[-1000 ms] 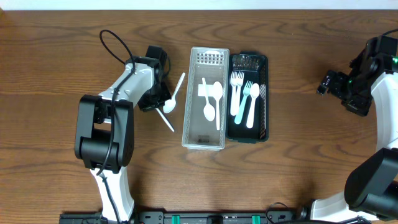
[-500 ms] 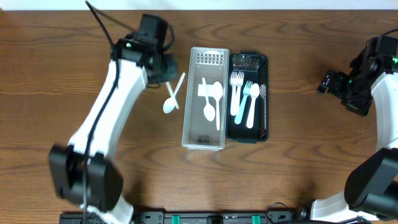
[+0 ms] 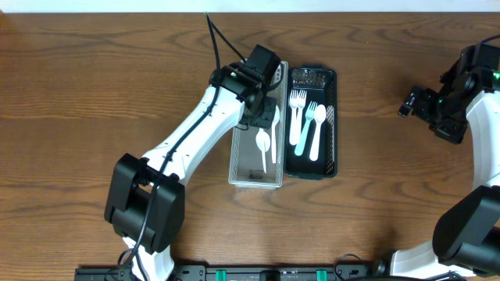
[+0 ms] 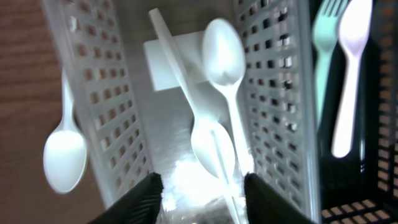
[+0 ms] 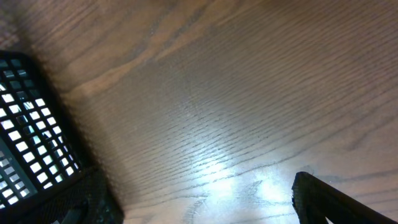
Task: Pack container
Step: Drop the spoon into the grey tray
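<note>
The left hand (image 4: 202, 196) is positioned over the clear perforated container (image 3: 237, 160), above its far end in the overhead view. Its two fingers (image 4: 148, 194) stand apart, released. The container floor shows between them, along with a thin white handle that neither finger touches.

In and beside the clear perforated container, left wrist view:
- One white spoon (image 4: 222, 56) lies bowl-up along the right wall.
- A second white spoon (image 4: 210, 148) lies with its bowl near the fingers and its handle running diagonally to the far end.
- A white card (image 4: 166, 67) lies flat under the second spoon's handle.
- A third white spoon (image 4: 62, 160) shows at the left wall. It is outside that wall, on the bench.

The black basket (image 3: 333, 117) sits touching the right side of the clear container. It holds two white forks (image 3: 296, 100), a teal fork (image 4: 323, 43) and a white utensil (image 4: 352, 68) with a rounded head, lying lengthwise side by side.

The right hand (image 3: 412, 103) is well apart from both containers, above bare bench (image 3: 94, 70). In the right wrist view its fingers (image 5: 326, 198) are spread, with only wood grain between them. A corner of the black basket shows at the left edge of that view.
</note>
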`<state>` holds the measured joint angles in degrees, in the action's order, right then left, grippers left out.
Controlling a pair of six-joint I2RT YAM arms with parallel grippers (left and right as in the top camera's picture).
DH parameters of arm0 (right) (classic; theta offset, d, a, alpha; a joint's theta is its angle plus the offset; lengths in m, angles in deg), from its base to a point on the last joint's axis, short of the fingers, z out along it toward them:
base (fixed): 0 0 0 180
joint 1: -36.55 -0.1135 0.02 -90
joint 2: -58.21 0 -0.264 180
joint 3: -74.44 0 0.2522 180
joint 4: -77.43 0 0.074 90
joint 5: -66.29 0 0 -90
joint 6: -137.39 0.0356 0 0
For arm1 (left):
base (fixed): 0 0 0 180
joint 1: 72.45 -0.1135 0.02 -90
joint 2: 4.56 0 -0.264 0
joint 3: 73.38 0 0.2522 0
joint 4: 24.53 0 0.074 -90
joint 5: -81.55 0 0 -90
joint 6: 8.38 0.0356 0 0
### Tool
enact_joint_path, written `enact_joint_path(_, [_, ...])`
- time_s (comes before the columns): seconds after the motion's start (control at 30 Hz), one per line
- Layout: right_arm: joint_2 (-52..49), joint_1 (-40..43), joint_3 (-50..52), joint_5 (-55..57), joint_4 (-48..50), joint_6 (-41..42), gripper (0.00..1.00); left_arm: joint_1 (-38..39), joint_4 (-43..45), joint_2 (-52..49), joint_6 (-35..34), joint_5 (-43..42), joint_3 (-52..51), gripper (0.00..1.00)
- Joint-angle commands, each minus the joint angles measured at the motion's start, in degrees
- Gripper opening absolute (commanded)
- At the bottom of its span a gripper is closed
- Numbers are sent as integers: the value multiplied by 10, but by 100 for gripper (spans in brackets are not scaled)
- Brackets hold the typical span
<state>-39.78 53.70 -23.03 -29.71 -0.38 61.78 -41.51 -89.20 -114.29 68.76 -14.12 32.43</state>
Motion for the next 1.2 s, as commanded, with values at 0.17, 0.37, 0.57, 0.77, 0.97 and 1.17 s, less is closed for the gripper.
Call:
enact_joint_path(0.17, [6,5,-7,0,0,-3,99,-75,-60,76,118,71,12,55])
enact_joint_path(0.37, [6,5,-7,-1,-1,-3,99,-142,-46,50,212,79,-5,58])
enact_joint_path(0.57, [6,5,-7,0,-3,-3,99,-173,4,-24,245,76,-27,57])
enact_joint_path(0.77, [6,5,-7,0,-5,-3,99,-173,27,-88,268,76,-27,57])
enact_joint_path(0.97, [6,5,-7,0,-7,-3,99,-170,29,-108,265,1,-27,57])
enact_joint_path(1.17, [6,5,-7,0,-9,-3,99,-166,33,-108,257,-1,-27,57])
